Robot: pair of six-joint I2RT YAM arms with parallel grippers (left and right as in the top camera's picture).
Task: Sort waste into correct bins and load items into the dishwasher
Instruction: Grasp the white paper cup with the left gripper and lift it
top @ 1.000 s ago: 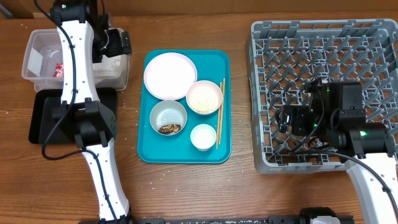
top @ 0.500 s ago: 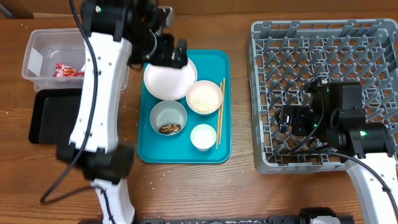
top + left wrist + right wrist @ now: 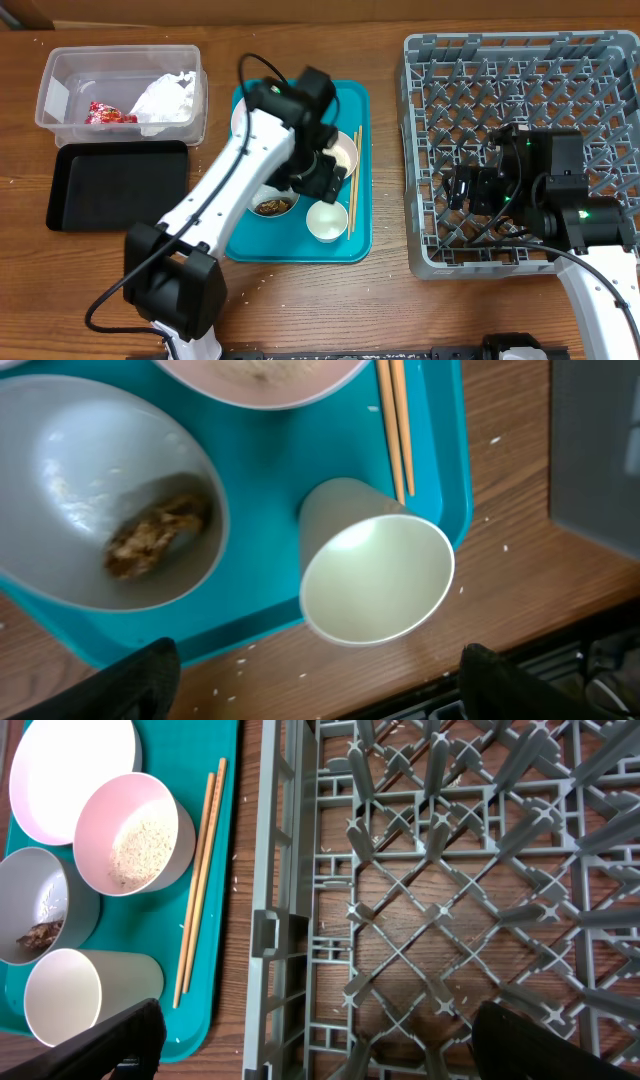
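Note:
My left gripper (image 3: 315, 176) is open and empty, low over the teal tray (image 3: 350, 240), above the small white cup (image 3: 375, 575). The bowl with brown food scraps (image 3: 155, 535) lies left of the cup. The rice bowl (image 3: 135, 830), flat plate (image 3: 70, 765) and chopsticks (image 3: 198, 890) are on the same tray. The clear tub (image 3: 60, 75) holds the red-and-white wrapper (image 3: 100, 113) and the crumpled napkin (image 3: 165, 98). The black tray (image 3: 115, 185) holds nothing. My right gripper (image 3: 465, 188) is open and empty over the grey dish rack (image 3: 520, 70).
Loose rice grains (image 3: 250, 650) lie on the wooden table by the teal tray's front edge. My left arm crosses the tray's left half and hides part of the plate. No tableware shows in the rack (image 3: 430, 900).
My left arm has swung from the clear tub across to the teal tray, over the cup. The napkin now shows in the tub. The right arm has not moved.

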